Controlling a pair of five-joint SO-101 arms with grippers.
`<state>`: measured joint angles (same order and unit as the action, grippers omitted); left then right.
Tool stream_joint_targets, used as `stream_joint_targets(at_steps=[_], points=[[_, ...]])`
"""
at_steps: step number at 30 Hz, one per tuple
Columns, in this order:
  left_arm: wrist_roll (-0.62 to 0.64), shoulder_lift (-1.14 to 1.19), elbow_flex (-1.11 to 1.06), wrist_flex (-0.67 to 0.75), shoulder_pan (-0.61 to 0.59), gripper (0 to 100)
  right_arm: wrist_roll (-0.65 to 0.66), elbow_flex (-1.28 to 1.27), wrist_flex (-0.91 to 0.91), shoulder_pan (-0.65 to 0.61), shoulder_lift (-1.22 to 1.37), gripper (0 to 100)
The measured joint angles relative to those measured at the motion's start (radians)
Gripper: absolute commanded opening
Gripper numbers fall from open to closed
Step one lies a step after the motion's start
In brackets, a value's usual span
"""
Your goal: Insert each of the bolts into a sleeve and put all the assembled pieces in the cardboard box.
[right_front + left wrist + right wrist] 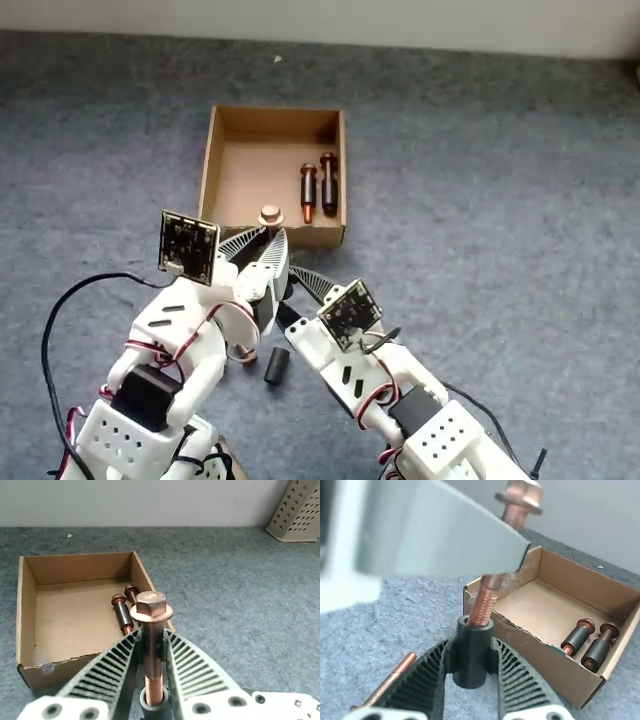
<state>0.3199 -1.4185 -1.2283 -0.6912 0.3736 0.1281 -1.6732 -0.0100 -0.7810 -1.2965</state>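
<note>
- The left gripper (151, 633) was closed on the shank of a copper bolt (151, 609), pinching it just under the flanged head. Its two ribbed fingers were parted only by the bolt's thickness.
- The right gripper (470, 646) was closed round a black sleeve (470, 660), holding it by its sides with the open end turned toward the bolt.
- In the right wrist view the bolt ran from its head at the top of the frame down to the sleeve at lower centre. The bolt's long axis looked in line with the sleeve's bore.
- The threaded tip sat in the sleeve's mouth. How deep it went could not be seen, but a long stretch of thread was bare between the two grippers, so the bolt was judged not seated.
- The coming move seemed to turn on closing that gap along the shared axis, either by pushing the bolt toward the sleeve or the sleeve up the shank.
- In the high view this pair hung at centre frame, just below the near wall of the cardboard box (210, 170). The bolt head was the end nearer the box.
- Two finished pieces (308, 190) lay side by side in the box's right part.
- A spare bolt (387, 685) and a spare sleeve (276, 366) lay on the grey carpet (500, 200) at lower centre, between the two arms.
</note>
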Motion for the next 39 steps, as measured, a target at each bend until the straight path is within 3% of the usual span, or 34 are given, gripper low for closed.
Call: stream_joint_targets(at_steps=[3,6,12,21,31,39], points=[[0.000,0.000,0.000,-0.017,0.000,0,0.000,0.000,0.000,0.018,0.000,0.5],[0.002,-0.002,0.000,-0.040,0.003,2,-0.081,0.000,0.000,0.064,0.000,0.5],[-0.055,-0.002,0.002,-0.063,0.003,27,-0.160,-0.002,0.000,0.097,0.000,0.5],[-0.170,-0.002,0.064,-0.264,-0.038,28,-0.167,-0.002,0.000,0.132,0.002,0.5],[-0.262,-0.003,0.233,-0.456,-0.292,27,-0.167,-0.002,0.002,0.152,-0.002,0.5],[-0.269,-0.003,0.169,-0.496,-0.681,27,-0.241,0.167,0.132,0.238,0.000,0.5]])
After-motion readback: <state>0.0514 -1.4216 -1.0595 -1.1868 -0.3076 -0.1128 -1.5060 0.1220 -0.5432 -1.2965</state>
